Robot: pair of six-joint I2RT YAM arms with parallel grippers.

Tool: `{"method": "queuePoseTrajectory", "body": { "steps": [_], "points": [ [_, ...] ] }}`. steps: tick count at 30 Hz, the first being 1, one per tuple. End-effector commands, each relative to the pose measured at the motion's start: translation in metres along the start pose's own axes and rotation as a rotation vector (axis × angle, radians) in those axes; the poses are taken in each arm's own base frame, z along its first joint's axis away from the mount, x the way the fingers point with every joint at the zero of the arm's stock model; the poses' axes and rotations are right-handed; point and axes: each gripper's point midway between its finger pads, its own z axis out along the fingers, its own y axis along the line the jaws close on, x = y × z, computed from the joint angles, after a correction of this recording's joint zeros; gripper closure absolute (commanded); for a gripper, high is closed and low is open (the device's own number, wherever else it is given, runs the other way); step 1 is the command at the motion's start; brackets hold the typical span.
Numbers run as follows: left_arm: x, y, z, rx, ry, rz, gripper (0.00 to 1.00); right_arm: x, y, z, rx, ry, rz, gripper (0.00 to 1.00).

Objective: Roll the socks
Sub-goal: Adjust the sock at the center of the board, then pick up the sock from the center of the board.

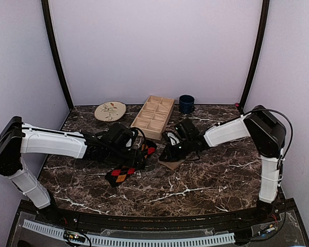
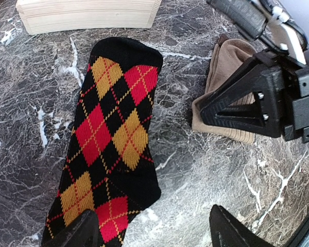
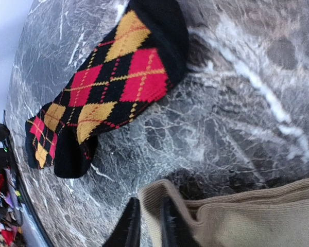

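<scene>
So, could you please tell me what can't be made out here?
Top view: tan sock mostly hidden under the right gripper.
Top view: argyle sock, middle covered by the left gripper.
Left wrist view: its lower end cut by the bottom edge.
Right wrist view: tan sock cut off bottom-right.

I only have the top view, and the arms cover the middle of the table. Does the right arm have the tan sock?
Observer: In the right wrist view, the right jaws stand almost closed, with an edge of the tan sock between them.
Operator: And the left arm?
Observer: The left wrist view shows the left jaws wide open over the argyle sock, holding nothing.
Operator: Is the argyle sock rolled yet?
Observer: No. It lies flat and unrolled, apart from the tan one.
</scene>
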Motion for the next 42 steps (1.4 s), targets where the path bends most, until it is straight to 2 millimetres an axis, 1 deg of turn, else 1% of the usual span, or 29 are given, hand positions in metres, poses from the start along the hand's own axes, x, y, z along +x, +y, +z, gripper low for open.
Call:
{"method": "queuePoseTrajectory", "body": {
  "steps": [1,2,5,8,9,12,16,19,20,21,25,27,32,34,38,39,42],
  "points": [
    [-0.017,-0.005,-0.006,0.017,-0.052,-0.024,0.23,-0.03,0.02,-0.029,0.026,-0.067,-0.118,0.8],
    [-0.018,-0.005,-0.007,0.018,-0.056,-0.024,0.22,-0.034,0.026,-0.033,0.021,-0.079,-0.146,0.77],
    [-0.022,-0.006,-0.009,0.022,-0.071,-0.028,0.22,-0.044,0.038,-0.044,0.016,-0.099,-0.191,0.71],
    [-0.026,-0.007,-0.012,0.023,-0.084,-0.032,0.21,-0.049,0.046,-0.053,0.03,-0.112,-0.221,0.7],
    [-0.026,-0.006,-0.012,0.02,-0.084,-0.032,0.21,-0.049,0.046,-0.055,0.048,-0.113,-0.229,0.7],
    [-0.027,-0.005,-0.014,0.014,-0.092,-0.04,0.2,-0.04,0.043,-0.062,0.128,-0.105,-0.27,0.69],
    [-0.027,0.0,-0.017,-0.002,-0.1,-0.059,0.19,-0.017,0.037,-0.063,0.273,-0.067,-0.359,0.69],
    [-0.024,0.003,-0.017,-0.015,-0.098,-0.072,0.17,-0.002,0.035,-0.064,0.355,-0.056,-0.422,0.69],
    [-0.023,0.005,-0.017,-0.023,-0.094,-0.079,0.07,0.005,0.035,-0.064,0.38,-0.048,-0.442,0.69],
    [-0.022,0.007,-0.017,-0.031,-0.089,-0.086,0.02,0.01,0.035,-0.063,0.394,-0.042,-0.455,0.69],
    [-0.018,0.009,-0.016,-0.033,-0.082,-0.099,0.01,0.028,0.029,-0.062,0.45,-0.015,-0.486,0.69],
    [-0.015,0.01,-0.016,-0.033,-0.081,-0.1,0.01,0.039,0.019,-0.062,0.486,0.006,-0.492,0.69],
    [-0.014,0.012,-0.017,-0.034,-0.086,-0.103,0.01,0.048,0.007,-0.06,0.544,0.029,-0.516,0.69],
    [-0.014,0.012,-0.017,-0.034,-0.086,-0.101,0.01,0.049,0.005,-0.059,0.554,0.037,-0.526,0.68],
    [-0.014,0.012,-0.017,-0.036,-0.082,-0.093,0.01,0.049,0.003,-0.054,0.565,0.051,-0.544,0.61],
    [-0.013,0.012,-0.017,-0.037,-0.08,-0.091,0.01,0.048,0.003,-0.053,0.567,0.051,-0.548,0.59],
    [-0.013,0.012,-0.016,-0.038,-0.078,-0.089,0.01,0.047,0.002,-0.049,0.573,0.064,-0.562,0.57]
  ]
}}
